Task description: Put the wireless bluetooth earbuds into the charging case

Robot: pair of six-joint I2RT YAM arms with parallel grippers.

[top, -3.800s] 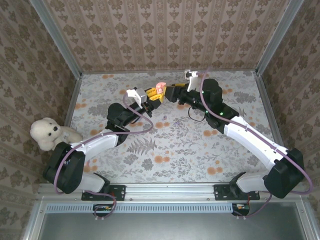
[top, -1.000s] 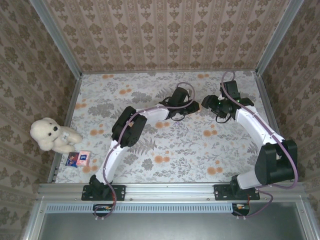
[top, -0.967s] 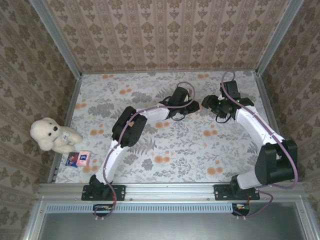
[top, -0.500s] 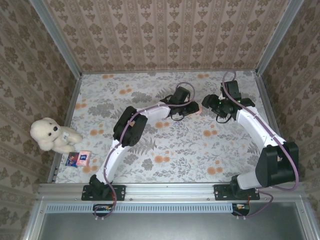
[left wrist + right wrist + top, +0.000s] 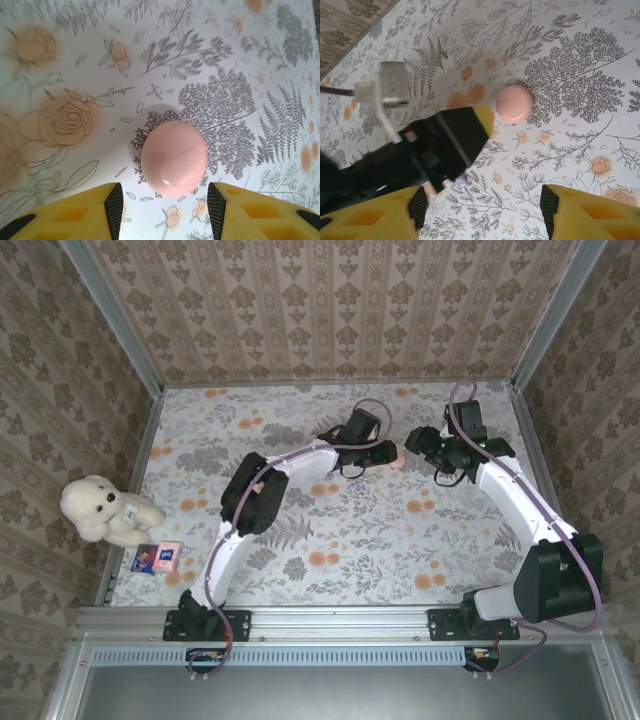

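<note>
Left wrist view: the left claw [image 5: 165,206] gapes at the bottom edge, its yellow fingers [image 5: 70,215] wide apart. The closed pink case [image 5: 174,159] lies on the floral bench [image 5: 60,60] just beyond them, at mid-frame, untouched. Right wrist view: the right claw [image 5: 483,210] also stands open along the bottom edge, with the case right of centre, just beside the left claw's yellow tip. Top external view: a teddy [image 5: 100,510] sits at the far left.
</note>
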